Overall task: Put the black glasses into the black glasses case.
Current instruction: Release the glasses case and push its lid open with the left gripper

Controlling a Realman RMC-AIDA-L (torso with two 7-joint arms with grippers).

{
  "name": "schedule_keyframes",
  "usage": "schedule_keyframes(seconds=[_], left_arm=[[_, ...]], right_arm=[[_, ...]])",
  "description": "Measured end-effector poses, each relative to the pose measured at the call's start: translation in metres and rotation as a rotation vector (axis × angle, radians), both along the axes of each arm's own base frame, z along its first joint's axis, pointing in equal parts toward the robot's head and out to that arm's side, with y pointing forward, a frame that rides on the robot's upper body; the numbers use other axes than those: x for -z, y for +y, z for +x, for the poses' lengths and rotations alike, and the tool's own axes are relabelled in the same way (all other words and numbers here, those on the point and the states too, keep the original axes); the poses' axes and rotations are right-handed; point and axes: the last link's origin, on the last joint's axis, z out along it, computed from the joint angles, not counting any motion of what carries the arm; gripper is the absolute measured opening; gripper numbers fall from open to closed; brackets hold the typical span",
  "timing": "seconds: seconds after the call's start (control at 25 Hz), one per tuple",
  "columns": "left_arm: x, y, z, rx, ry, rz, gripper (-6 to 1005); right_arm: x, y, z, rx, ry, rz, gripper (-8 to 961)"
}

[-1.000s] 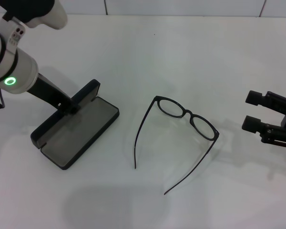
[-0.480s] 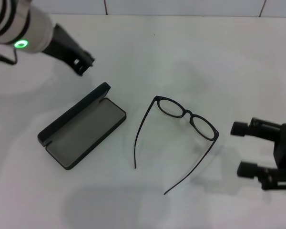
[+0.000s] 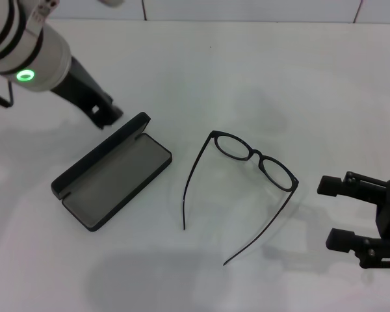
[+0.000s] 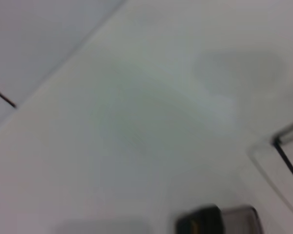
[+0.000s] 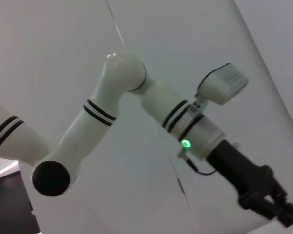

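The black glasses [image 3: 255, 156] lie unfolded on the white table at the middle, lenses toward the back and temple arms pointing to the front. The black glasses case [image 3: 114, 174] lies open to their left, grey lining up, lid standing along its back edge. My left gripper [image 3: 105, 116] hovers just behind the case's lid and is apart from it; the right wrist view shows it too [image 5: 271, 202]. My right gripper [image 3: 336, 212] is open and empty to the right of the glasses, its fingers pointing at them. The left wrist view is blurred and shows one end of the case [image 4: 200, 223].
The white table [image 3: 247, 78] reaches back to a tiled wall edge [image 3: 247, 10]. My left arm [image 3: 26, 49] stands over the back left corner.
My left gripper let go of the case's lid and lifted away to the back; the case shifted slightly right. My right gripper moved toward the front and stayed open.
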Motion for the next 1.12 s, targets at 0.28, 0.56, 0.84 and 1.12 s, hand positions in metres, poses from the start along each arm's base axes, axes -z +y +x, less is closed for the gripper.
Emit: schedule_keyframes(seconds=[0.28, 0.56, 0.84, 1.12], left_arm=[[0.007, -0.012, -0.009, -0.053, 0.006, -0.026, 337], [0.019, -0.006, -0.031, -0.132, 0.011, -0.044, 572], [0.023, 0.001, -0.044, -0.173, 0.055, -0.042, 553], [0.026, 0.002, -0.047, -0.184, 0.072, -0.045, 519]], right_arm=[[0.003, 0.010, -0.006, -0.021, -0.011, 0.001, 810], [0.003, 0.010, -0.005, -0.012, -0.013, 0.007, 807], [0.003, 0.009, -0.003, 0.005, -0.012, 0.008, 805], [0.006, 0.007, -0.002, 0.018, -0.002, 0.002, 803]])
